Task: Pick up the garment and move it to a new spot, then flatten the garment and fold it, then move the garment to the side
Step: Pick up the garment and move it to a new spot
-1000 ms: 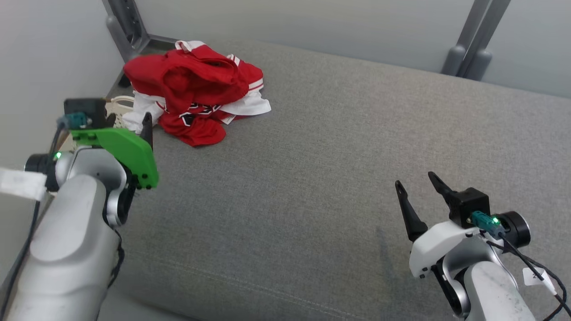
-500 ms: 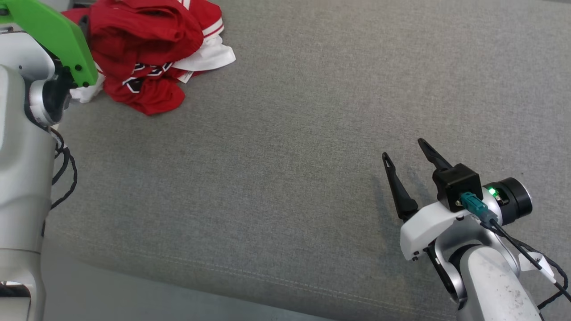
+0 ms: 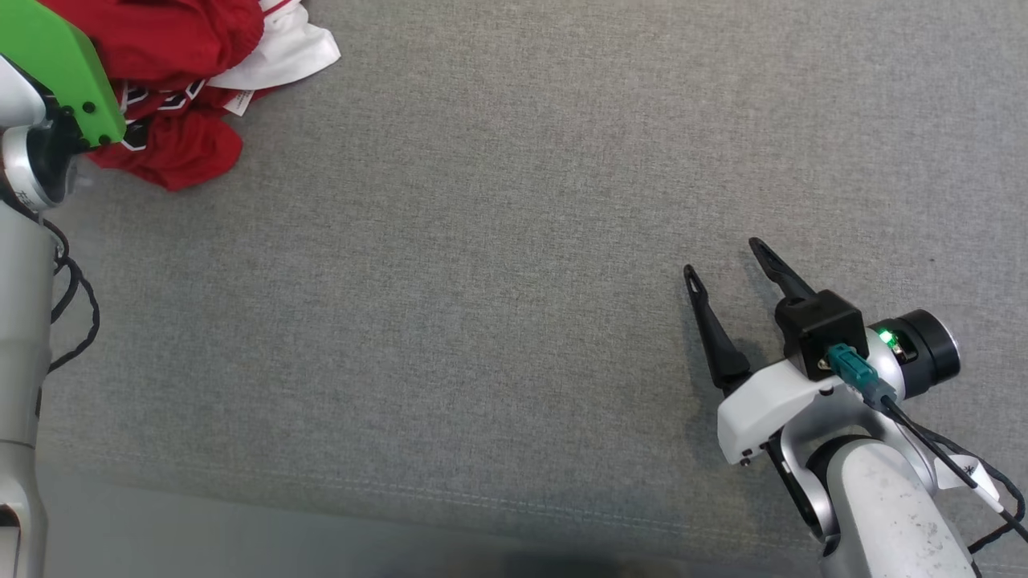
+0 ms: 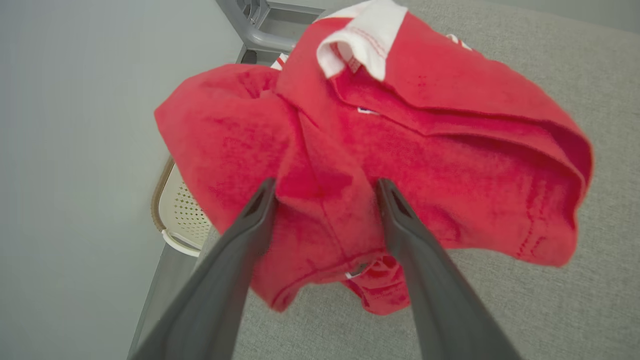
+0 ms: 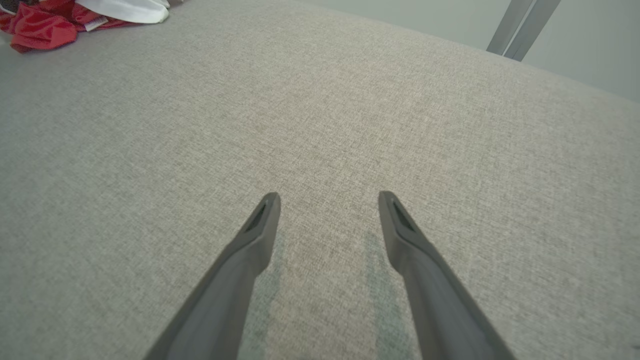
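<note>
Between the spread tips of the left pincer [image 4: 325, 182], in its wrist view, sits a raised fold of the red garment [image 4: 450, 150], a crumpled jersey with white trim that lies heaped on the grey cloth-covered tabletop [image 4: 575, 310]. That pincer stands wide open and has hold of nothing; its two dark fingers [image 4: 232, 260] frame the fold on either side, and whether their tips touch the cloth cannot be told. Beyond the pincer the heap rises to a white collar [image 4: 360, 45], and past that a grey metal post [image 4: 255, 35] stands at the tabletop's corner. To the left of the pincer in this view, partly hidden behind the garment's edge, a cream perforated basket [image 4: 182, 220] shows beside a pale wall [image 4: 75, 150]. From the head camera the left arm [image 3: 16, 321] runs up the left edge, and its green bracket [image 3: 56, 64] covers part of the red heap, with the garment's white cloth and black lettering showing just beside it. Well apart from the garment, the right pincer [image 3: 722, 257] hovers low over bare grey fabric, its fingers likewise spread wide with nothing between them. Its shadow [image 5: 382, 300] falls on the cloth just under the fingers. Far ahead of the right pincer and off to its left, in its own wrist view, a corner of the red and white garment lies on the tabletop.
</note>
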`<state>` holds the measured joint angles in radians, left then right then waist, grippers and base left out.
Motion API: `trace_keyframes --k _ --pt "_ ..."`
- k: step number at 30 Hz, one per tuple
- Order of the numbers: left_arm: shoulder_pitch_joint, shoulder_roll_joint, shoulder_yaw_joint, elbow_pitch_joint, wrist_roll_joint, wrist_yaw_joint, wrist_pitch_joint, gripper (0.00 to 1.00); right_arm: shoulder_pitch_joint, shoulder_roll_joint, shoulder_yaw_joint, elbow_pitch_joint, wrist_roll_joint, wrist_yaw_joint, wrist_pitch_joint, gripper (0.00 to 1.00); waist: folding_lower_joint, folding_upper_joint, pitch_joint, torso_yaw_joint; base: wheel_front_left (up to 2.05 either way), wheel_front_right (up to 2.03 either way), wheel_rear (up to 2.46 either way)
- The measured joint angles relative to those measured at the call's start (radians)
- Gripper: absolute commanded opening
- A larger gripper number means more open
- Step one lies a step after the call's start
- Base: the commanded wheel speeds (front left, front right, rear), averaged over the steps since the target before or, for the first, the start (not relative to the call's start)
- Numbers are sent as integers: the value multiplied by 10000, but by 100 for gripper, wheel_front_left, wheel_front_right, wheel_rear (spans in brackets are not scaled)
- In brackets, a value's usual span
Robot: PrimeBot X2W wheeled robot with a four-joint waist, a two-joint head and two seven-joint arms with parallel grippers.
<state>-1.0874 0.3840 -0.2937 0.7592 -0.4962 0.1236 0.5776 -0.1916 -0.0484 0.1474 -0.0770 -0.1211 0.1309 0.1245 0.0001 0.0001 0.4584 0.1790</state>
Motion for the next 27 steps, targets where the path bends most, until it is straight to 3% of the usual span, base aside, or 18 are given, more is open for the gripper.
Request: trace_keyframes --k 1,2,17,27 --pt "14 10 -54 13 77 40 -73 34 -2 0 4 2 0 0 -2 100 0 0 38 -31 0 0 0" --pt "30 8 -100 33 127 69 -150 0 -9 0 6 19 0 0 -15 100 0 0 57 -58 0 0 0" --pt "-104 -48 -955 -708 955 -203 -1870 0 115 -4 104 1099 805 0 -623 100 -1 0 -1390 -158 0 0 0" --pt "-315 -1070 -1879 -1952 1151 -911 -2491 0 447 -8 192 1732 1492 0 -949 100 -1 0 -2753 -884 0 0 0"
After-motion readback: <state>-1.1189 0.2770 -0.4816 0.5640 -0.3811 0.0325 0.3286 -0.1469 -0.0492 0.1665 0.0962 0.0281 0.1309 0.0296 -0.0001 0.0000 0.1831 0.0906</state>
